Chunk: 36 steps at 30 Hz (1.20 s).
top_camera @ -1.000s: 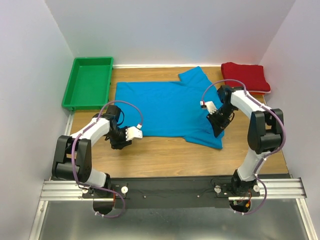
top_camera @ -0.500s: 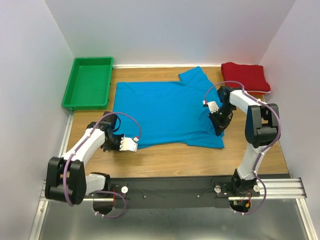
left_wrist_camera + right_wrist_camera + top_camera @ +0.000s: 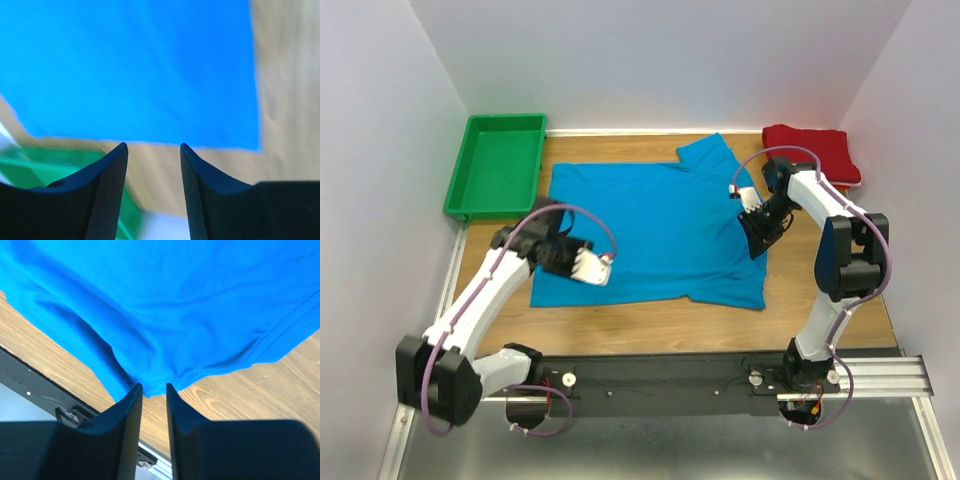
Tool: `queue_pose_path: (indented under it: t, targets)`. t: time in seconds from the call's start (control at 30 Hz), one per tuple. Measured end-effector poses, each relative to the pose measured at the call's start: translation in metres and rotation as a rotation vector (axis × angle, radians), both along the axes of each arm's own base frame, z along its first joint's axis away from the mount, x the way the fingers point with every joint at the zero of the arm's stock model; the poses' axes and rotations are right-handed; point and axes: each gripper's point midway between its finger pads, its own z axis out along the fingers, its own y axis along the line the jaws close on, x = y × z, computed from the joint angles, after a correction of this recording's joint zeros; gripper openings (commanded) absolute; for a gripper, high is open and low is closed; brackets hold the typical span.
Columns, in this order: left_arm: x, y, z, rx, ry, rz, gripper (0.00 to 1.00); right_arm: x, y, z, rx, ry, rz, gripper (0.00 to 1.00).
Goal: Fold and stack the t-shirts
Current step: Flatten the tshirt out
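In the middle of the wooden table [image 3: 650,322] the blue t-shirt [image 3: 650,225] lies spread flat, one sleeve poking toward the far wall. The dark red t-shirt [image 3: 812,152] sits folded in the far right corner, well apart from it, with the right arm's cable crossing its near edge.

The left gripper [image 3: 152,147] hangs over the blue shirt's near left corner, jaws apart with nothing between them. The right gripper [image 3: 154,387] is at the shirt's right hem. Its jaws stand a narrow gap apart, and the cloth puckers down to their tips. Whether they pinch it I cannot tell.

A green tray [image 3: 460,188] sits at the far left. Plain pale walls [image 3: 660,60] close in three sides.
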Motion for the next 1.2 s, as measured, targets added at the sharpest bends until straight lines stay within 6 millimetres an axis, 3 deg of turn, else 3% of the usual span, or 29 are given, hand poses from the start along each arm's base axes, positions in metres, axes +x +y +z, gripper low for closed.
queue_pose_path:
  t: [0.07, 0.13, 0.23, 0.33, 0.5, 0.57, 0.77, 1.0, 1.07, 1.1, 1.13, 1.2]
  targets:
    - [0.018, -0.040, 0.019, -0.097, -0.013, -0.022, 0.54, 0.001, 0.001, 0.004, 0.007, -0.008, 0.003, 0.28]
    - [0.029, -0.093, 0.030, -0.198, -0.003, -0.070, 0.54, 0.003, 0.001, 0.005, 0.009, -0.012, 0.005, 0.26]
    - [0.020, -0.173, 0.031, -0.314, 0.059, -0.150, 0.54, 0.003, 0.002, 0.000, 0.009, 0.003, 0.002, 0.25]
    - [-0.003, -0.241, 0.017, -0.361, 0.139, -0.228, 0.54, 0.004, 0.004, -0.009, 0.015, 0.034, -0.006, 0.24]
    - [-0.037, -0.323, -0.019, -0.357, 0.247, -0.295, 0.50, 0.004, 0.008, -0.022, 0.034, 0.073, -0.015, 0.23]
    - [-0.047, -0.345, -0.031, -0.353, 0.273, -0.313, 0.49, 0.004, 0.008, -0.025, 0.037, 0.077, -0.015, 0.22]
    - [-0.067, -0.381, -0.056, -0.325, 0.318, -0.353, 0.45, -0.003, 0.008, -0.035, 0.035, 0.094, -0.016, 0.22]
    - [-0.076, -0.392, -0.092, -0.276, 0.359, -0.348, 0.45, -0.005, 0.007, -0.040, 0.034, 0.096, -0.016, 0.22]
    - [-0.072, -0.396, -0.091, -0.291, 0.340, -0.343, 0.36, -0.006, 0.007, -0.042, 0.033, 0.097, -0.015, 0.22]
    - [-0.071, -0.396, -0.091, -0.293, 0.341, -0.340, 0.25, -0.007, 0.007, -0.043, 0.031, 0.097, -0.015, 0.21]
    - [-0.071, -0.397, -0.092, -0.295, 0.339, -0.336, 0.25, -0.008, 0.007, -0.044, 0.031, 0.101, -0.015, 0.21]
    - [-0.071, -0.397, -0.093, -0.295, 0.342, -0.332, 0.12, -0.010, 0.006, -0.046, 0.025, 0.108, -0.015, 0.21]
